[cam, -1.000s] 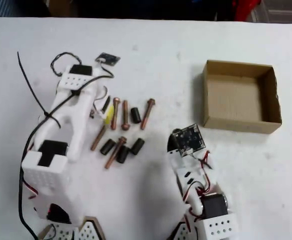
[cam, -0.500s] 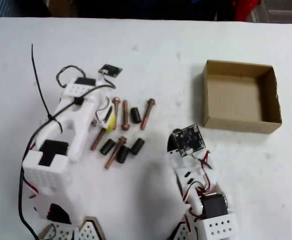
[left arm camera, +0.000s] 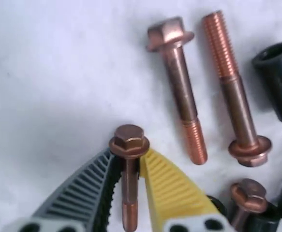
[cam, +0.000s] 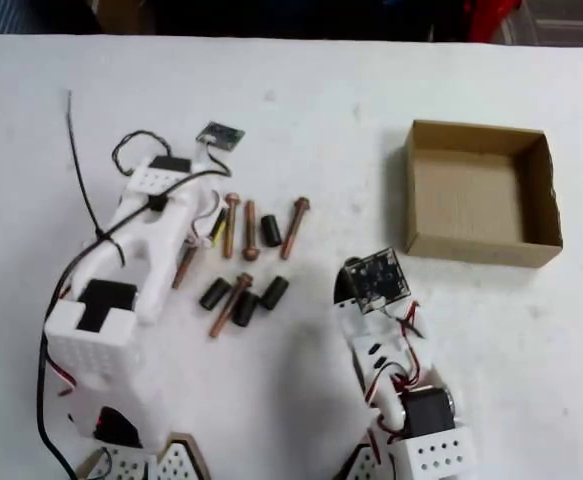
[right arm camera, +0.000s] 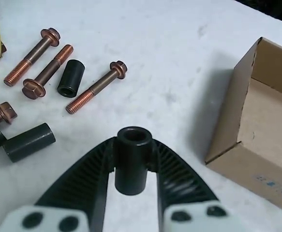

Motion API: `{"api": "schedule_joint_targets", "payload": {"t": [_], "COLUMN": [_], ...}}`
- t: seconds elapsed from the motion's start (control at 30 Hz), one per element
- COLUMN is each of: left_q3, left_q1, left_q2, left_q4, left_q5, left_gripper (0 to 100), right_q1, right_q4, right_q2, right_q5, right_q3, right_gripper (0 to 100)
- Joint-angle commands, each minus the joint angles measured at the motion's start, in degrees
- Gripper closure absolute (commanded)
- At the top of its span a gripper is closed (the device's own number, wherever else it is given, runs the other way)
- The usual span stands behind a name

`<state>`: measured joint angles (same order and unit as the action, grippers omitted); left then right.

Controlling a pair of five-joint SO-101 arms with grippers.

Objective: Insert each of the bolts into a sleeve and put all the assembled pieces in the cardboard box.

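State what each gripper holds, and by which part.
Left gripper: a bolt, by the shank just under its head. Right gripper: a sleeve, by its sides, around mid-height.

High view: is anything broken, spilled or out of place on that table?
Nothing stands out. Loose bolts and sleeves lie scattered but intact, the box sits upright and empty, and the left gripper grips a bolt, the right gripper a sleeve.

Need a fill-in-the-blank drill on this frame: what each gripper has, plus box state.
The left gripper is shut on a copper ____.
The right gripper is shut on a black ____.
The cardboard box is ____ inside.
Missing: bolt; sleeve; empty.
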<state>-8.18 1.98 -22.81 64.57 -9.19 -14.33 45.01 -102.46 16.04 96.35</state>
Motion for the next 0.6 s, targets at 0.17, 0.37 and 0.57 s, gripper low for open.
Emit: {"api": "schedule_joint_targets", "payload": {"t": [0.17,0.37,0.57], "left_q3": [0.44,1.05,4.04], "left_q1": [0.84,1.01,3.3], "left_q2": [0.48,1.01,1.1], "left_q4": [1.93,8.44,15.82], "left_q5": [0.26,0.09,0.44], "left_gripper": [97,97,97], "right_q1": [0.22,0.13,-0.66], "right_q4": [-1.45,-1.45,-1.89], "right_q2": [-0.31,-0.57,-0.66], "right_q5": [0.53,0.26,0.09], "right_q3": [0.44,0.44,0.44], "right_gripper": [98.1,98.1,98.1]}}
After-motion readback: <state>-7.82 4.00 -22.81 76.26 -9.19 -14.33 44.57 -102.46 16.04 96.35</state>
